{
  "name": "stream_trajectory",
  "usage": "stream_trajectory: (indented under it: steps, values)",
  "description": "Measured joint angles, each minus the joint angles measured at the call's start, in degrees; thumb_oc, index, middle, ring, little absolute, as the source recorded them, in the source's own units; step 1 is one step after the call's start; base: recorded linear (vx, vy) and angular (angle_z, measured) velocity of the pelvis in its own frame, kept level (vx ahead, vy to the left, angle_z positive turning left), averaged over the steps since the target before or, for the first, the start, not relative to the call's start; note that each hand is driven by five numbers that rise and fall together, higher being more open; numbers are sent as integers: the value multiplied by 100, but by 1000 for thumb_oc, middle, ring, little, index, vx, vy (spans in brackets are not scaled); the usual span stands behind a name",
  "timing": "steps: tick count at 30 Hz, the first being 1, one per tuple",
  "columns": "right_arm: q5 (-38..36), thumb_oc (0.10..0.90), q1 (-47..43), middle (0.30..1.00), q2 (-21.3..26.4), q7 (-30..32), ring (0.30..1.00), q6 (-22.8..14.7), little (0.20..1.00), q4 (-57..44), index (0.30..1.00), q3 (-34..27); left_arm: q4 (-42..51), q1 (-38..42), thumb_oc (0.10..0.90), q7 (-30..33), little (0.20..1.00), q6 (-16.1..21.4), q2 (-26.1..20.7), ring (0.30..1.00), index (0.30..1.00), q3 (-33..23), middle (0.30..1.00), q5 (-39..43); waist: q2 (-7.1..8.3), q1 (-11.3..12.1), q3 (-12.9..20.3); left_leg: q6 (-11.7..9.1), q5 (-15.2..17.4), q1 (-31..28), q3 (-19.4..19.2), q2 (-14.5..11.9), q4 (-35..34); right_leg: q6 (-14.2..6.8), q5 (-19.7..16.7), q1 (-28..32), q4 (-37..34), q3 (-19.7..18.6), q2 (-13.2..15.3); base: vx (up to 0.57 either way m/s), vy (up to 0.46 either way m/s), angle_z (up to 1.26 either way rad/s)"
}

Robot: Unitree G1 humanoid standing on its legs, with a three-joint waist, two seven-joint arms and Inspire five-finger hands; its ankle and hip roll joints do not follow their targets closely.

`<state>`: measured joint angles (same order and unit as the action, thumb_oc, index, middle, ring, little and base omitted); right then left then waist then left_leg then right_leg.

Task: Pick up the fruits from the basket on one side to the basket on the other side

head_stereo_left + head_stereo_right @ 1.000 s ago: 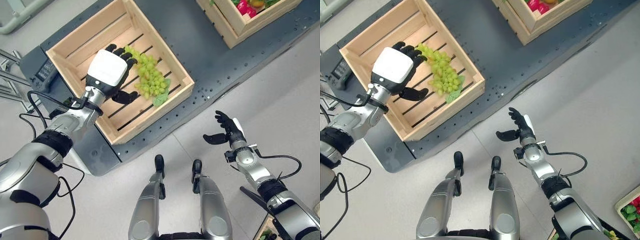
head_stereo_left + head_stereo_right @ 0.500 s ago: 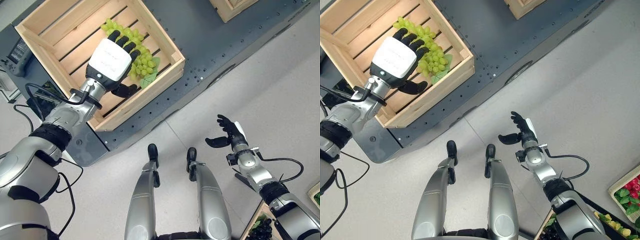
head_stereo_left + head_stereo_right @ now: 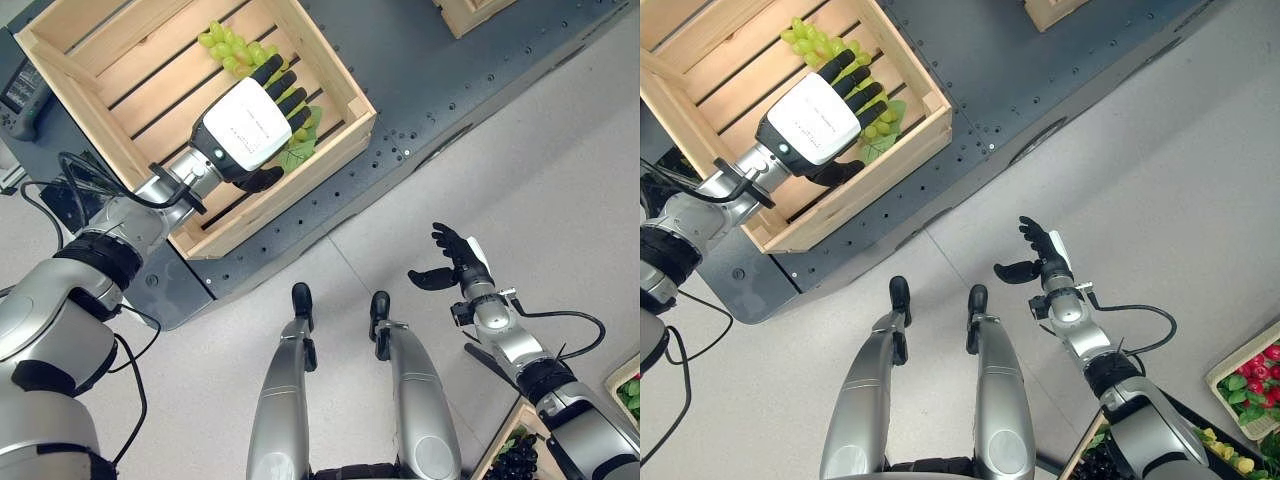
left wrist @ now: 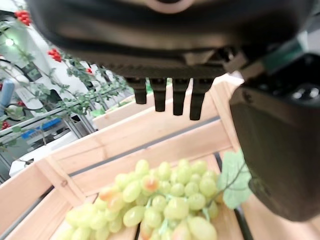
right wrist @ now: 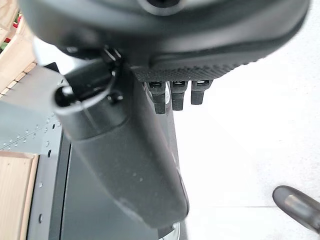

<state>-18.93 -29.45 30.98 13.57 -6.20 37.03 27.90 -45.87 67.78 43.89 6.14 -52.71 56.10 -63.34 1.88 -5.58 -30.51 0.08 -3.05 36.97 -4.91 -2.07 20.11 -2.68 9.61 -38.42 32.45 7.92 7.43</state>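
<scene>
- The bunch of pale green grapes with a green leaf (image 4: 165, 200) lies inside the slatted light wooden crate (image 3: 70, 70), in its corner nearest the robot's right side.
- The crate stands on the dark grey perforated metal desk (image 3: 440, 90).
- The left hand (image 3: 255, 120), with its white back plate, hovers just above the grapes, and its dark fingers (image 3: 285, 85) lie across the bunch.
- In the left wrist view the fingers are straight and spread and the thumb stands apart from them, so the hand is wide and holds nothing; the grapes lie on the slats below it.
- Compared with one second ago, the left hand has moved from the side of the bunch to a place over it, and it now covers most of the lower part of the bunch.
- Compared with half a second ago, the hand is turned more towards the crate's near corner; the grapes keep the same place in the crate.
- The whole picture has shifted since the earlier frames, so the camera has moved; the crate itself has not.
- The right hand (image 3: 452, 262) stays idle above the light grey floor (image 3: 560, 180), well apart from the desk, with its fingers relaxed and open, as it was before.
- Another wooden crate (image 3: 470, 12) shows at the far edge of the desk.
</scene>
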Motion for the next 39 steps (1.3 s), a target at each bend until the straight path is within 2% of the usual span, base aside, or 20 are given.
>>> stream_trajectory:
  steps: [6, 12, 19, 25, 29, 34, 36, 39]
  values:
    - [-186, 800, -4, 900, 0, -2, 900, -42, 900, -25, 900, 1, -148, 314, 800, -765, 900, -97, -16, 900, 900, 432, 900, -63, 44, -102, 0, 14, 36, 163, 22, -1, 72, -13, -8, -99, -22, 28, -4, 0, 0, 0]
    - [-199, 800, -50, 900, -1, -11, 900, -62, 900, -37, 900, 8, -154, 641, 800, -1321, 900, -331, -11, 900, 900, 514, 900, -68, 154, -184, -1, 57, 99, 400, 10, 0, 238, -51, -41, -262, -14, 15, -1, 0, 0, 0]
    - [-237, 800, -55, 900, -1, -15, 900, -145, 900, -188, 900, 22, -335, 1084, 800, -1409, 900, -383, 34, 900, 900, 880, 900, -245, 195, -284, 2, 98, 128, 517, -12, 4, 340, -92, -97, -335, -32, -11, -7, -2, 20, -1]
    - [-237, 800, -44, 900, 1, -16, 900, -159, 900, -369, 900, 57, -405, 1367, 800, -1400, 900, -423, 35, 900, 900, 880, 900, -335, 215, -314, 3, 137, 154, 700, -131, -5, 377, -131, -153, -563, -40, -130, -25, -2, 45, -8]
    - [-232, 800, -48, 900, -2, -18, 900, -160, 900, -395, 900, 107, -538, 1583, 800, -1446, 900, -479, 33, 900, 900, 883, 900, -334, 223, -426, 2, 177, 186, 810, -137, 0, 438, -157, -171, -625, -76, -131, -19, 24, 18, -1]
    - [-228, 800, 38, 900, -4, -19, 900, -180, 900, -425, 900, 173, -677, 1595, 800, -1500, 900, -979, 14, 900, 900, 915, 900, -319, 237, -458, 5, 204, 302, 839, -181, -35, 579, -176, -184, -597, -116, -158, -40, 13, 38, -6]
    - [-227, 800, 68, 900, -6, -20, 900, -230, 900, -431, 900, 178, -824, 1601, 800, -1453, 900, -1209, 19, 900, 900, 911, 900, -78, 238, -446, 5, 213, 290, 833, -197, -30, 550, -183, -191, -606, -118, -157, -31, 0, 0, 0]
    - [-227, 800, 110, 900, -8, -27, 900, -242, 900, -464, 900, 183, -899, 1601, 800, -1466, 900, -1355, -12, 900, 900, 905, 900, 183, 239, -448, 6, 208, 286, 824, -198, -34, 548, -182, -191, -603, -113, -163, -38, -1, 18, -1]
